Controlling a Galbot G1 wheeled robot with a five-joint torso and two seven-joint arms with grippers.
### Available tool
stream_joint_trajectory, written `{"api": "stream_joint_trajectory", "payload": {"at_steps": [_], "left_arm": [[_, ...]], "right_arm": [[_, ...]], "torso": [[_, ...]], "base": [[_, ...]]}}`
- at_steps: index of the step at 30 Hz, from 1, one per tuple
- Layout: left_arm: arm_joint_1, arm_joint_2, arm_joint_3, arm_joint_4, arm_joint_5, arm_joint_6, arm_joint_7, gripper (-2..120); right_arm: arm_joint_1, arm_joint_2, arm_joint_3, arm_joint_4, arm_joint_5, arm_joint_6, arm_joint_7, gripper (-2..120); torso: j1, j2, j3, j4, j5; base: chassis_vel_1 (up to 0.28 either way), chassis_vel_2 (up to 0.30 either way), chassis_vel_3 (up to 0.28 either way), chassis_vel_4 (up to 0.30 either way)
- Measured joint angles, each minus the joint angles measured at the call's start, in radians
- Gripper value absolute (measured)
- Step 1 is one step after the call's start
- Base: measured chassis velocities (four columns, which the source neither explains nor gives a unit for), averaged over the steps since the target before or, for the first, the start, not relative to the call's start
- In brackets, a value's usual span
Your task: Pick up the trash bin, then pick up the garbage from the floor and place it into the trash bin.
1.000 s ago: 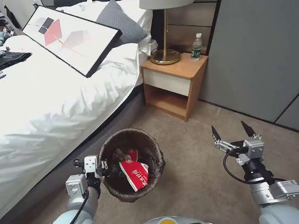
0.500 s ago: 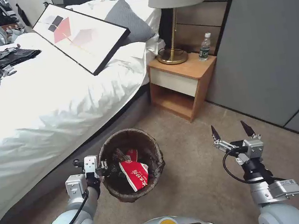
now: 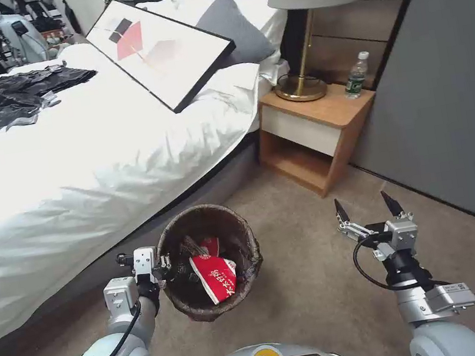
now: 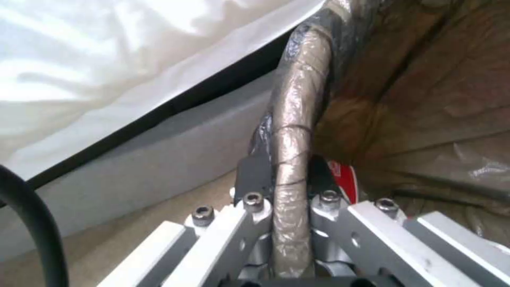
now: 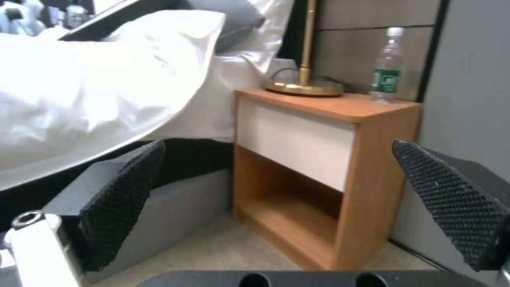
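Head view: compared with the frames a second and half a second back, the whole scene has slid rightward and slightly down — nightstand [image 3: 319, 130], lamp [image 3: 310, 24], framed picture [image 3: 162, 49] and bed [image 3: 69, 167] all shifted together, and more of the bed's far side with the black plastic bags [image 3: 17, 98] has come into frame. Both arms and the bin sit at the same place in frame, so the camera, i.e. the robot, is turning left; nothing was manipulated. The trash bin [image 3: 218, 306] hangs off the carpet beside the bed, carried by the left end effector [image 3: 164, 266], clamped on its near-left rim. Inside lie a red-white carton [image 3: 215, 276] and darker scraps. The right end effector [image 3: 368, 209] is held out over bare carpet, fingers apart, empty. Left wrist view: the two fingers pinch the bag-wrapped rim [image 4: 292, 151] from either side; the red carton shows just inside; the bed's grey base [image 4: 143, 155] is close behind. Right wrist view: open pads [image 5: 122, 203] frame the nightstand, with a clear green-label bottle [image 5: 388, 65] standing beside the lamp base [image 5: 304, 87]. Judgement: bin pickup done, some litter already in; the turn reads as a search for remaining floor garbage, none visible on the carpet here.
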Motion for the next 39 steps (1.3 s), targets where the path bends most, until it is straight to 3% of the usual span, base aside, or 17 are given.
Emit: {"api": "stream_joint_trajectory", "payload": {"at_steps": [39], "left_arm": [[0.002, -0.003, 0.000, 0.000, 0.002, -0.002, 0.003, 2]], "right_arm": [[0.017, -0.012, 0.000, -0.019, 0.022, -0.013, 0.005, 100]], "torso": [[0.000, 0.000, 0.000, 0.0000, 0.0000]], "base": [[0.062, 0.061, 0.059, 0.062]]}}
